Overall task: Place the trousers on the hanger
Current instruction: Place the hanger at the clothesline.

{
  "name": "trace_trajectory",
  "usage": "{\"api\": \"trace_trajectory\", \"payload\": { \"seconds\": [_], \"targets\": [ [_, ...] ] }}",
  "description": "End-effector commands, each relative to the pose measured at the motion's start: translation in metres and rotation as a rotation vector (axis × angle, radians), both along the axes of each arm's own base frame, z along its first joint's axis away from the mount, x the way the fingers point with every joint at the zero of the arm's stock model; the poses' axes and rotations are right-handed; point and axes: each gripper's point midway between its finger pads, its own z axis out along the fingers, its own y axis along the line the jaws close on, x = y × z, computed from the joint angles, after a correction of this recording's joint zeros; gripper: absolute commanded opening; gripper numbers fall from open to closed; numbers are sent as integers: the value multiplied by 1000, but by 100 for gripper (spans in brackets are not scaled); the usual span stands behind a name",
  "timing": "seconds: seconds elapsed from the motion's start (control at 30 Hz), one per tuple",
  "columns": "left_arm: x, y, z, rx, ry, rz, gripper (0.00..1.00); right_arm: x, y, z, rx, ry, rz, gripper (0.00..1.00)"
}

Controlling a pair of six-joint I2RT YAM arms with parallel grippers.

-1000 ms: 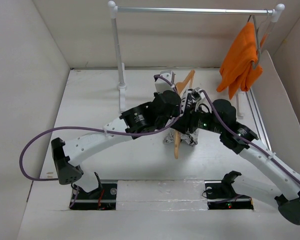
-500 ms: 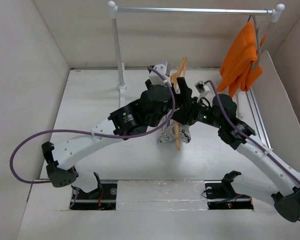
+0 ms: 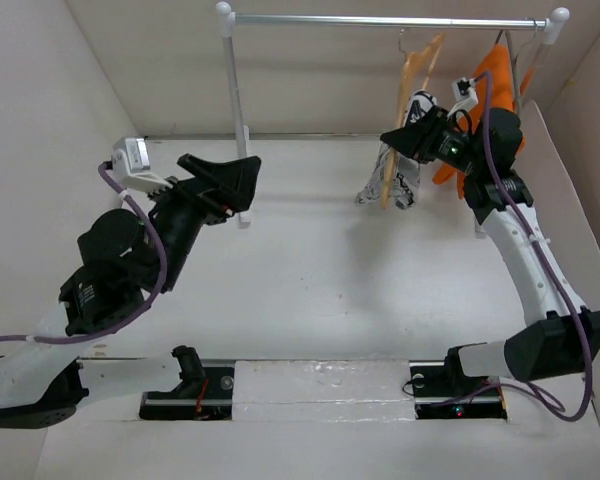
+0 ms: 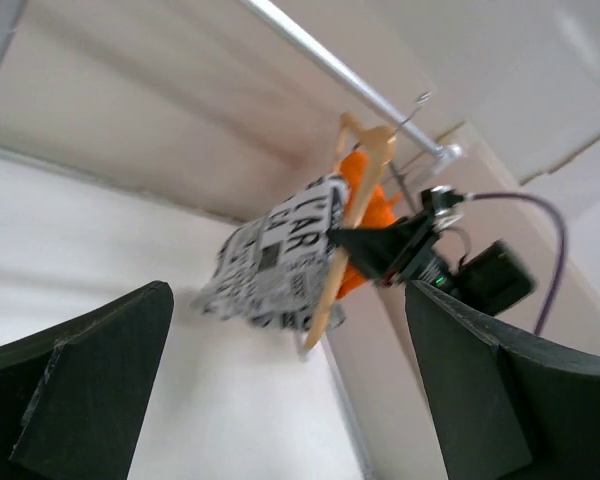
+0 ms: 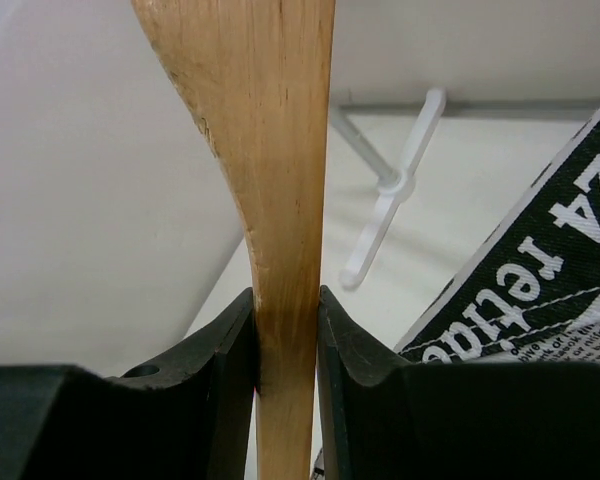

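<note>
Up at the rail [image 3: 380, 19] above the desk [image 3: 310, 290], my right jaws clamp the hanger [image 3: 412, 82], long axis near-vertical, hook end up, trousers [image 3: 398, 176] draped on it; left jaws gape empty.

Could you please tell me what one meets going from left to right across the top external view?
Left wrist camera → rack post → trousers → orange garment.

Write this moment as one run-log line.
left end effector: open, empty | right end effector: shut on hanger | trousers: draped on hanger, raised near rail
</note>
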Motion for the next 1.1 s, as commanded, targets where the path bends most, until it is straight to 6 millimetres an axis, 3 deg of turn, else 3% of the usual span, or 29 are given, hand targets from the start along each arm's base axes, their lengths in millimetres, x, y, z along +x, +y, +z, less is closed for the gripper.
{"api": "trace_trajectory", "payload": {
  "seconds": [0.0, 0.03, 0.1, 0.2, 0.27, 0.3, 0.43, 0.63, 0.83, 1.07],
  "targets": [
    [7, -9, -105, 150, 214, 42, 99, 8, -25, 97, 61, -332, 17, 0],
    [7, -9, -105, 150, 215, 42, 99, 8, -25, 97, 61, -332, 17, 0],
    [2, -4, -135, 151, 275, 42, 99, 26, -39, 92, 67, -304, -16, 0],
    [-3, 1, -156, 145, 313, 38, 99, 40, -51, 92, 109, -314, -19, 0],
    [-4, 2, -160, 144, 328, 42, 99, 47, -52, 91, 136, -303, -2, 0],
    [-4, 2, -161, 148, 332, 43, 99, 59, -57, 81, 139, -279, -5, 0],
    [-2, -2, -169, 189, 342, 45, 99, 77, -75, 85, 148, -289, -18, 0],
    [-3, -15, -191, 207, 380, 15, 99, 85, -99, 91, 167, -311, -18, 0],
    [-2, -18, -202, 216, 400, 12, 99, 92, -121, 72, 169, -268, -61, 0],
    [0, -25, -205, 223, 406, 7, 99, 118, -144, 39, 132, -170, -129, 0]
  ]
}}
